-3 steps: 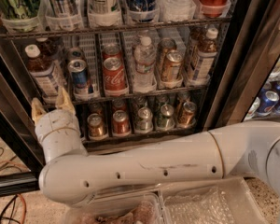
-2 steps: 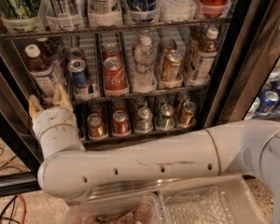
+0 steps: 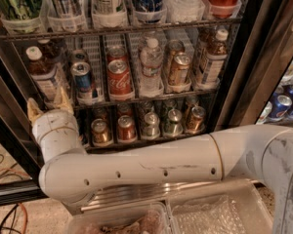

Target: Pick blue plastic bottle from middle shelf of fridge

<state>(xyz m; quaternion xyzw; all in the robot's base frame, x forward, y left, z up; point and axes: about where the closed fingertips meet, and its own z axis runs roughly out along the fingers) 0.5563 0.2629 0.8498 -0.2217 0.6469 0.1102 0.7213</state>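
The fridge stands open in front of me. Its middle shelf holds bottles and cans in white lane trays. A blue plastic bottle with brown drink, white cap and blue-and-white label stands at the shelf's far left. A second like it stands at the far right. My gripper is open, just below and in front of the left bottle's base. Its tan fingertips point up on either side of the bottle's lower part. It holds nothing.
On the middle shelf also stand a blue can, a red cola can, a clear water bottle and a gold can. Short cans fill the rack below. My white arm crosses the front. Clear bins lie below.
My gripper has shifted slightly up and to the left toward the left bottle. Nothing on the shelves has moved.
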